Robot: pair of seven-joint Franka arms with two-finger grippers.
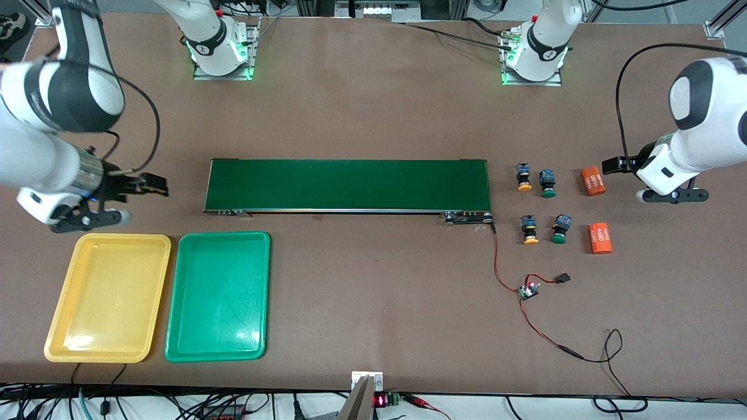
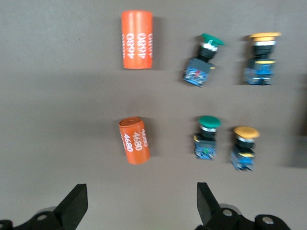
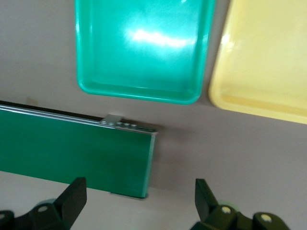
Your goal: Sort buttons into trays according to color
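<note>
So nothing is sorted yet: the four buttons [image 1: 541,211] sit in a square on the tabletop [image 1: 373,303] at the left arm's end, between the conveyor belt [image 1: 348,185] and two orange cylinders [image 1: 596,211]. My left claw [image 2: 139,203] hovers near them, wide open and empty. The right claw [image 3: 139,201], equally spread, waits at the conveyor belt's end, near the yellow tray [image 1: 61,324] and green tray [image 1: 217,349] (both bare), presumably ready to receive.

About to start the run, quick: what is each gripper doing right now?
Left gripper: open, holding nothing, over the table beside the orange cylinders.
Right gripper: open, holding nothing, over the conveyor belt's end.
</note>
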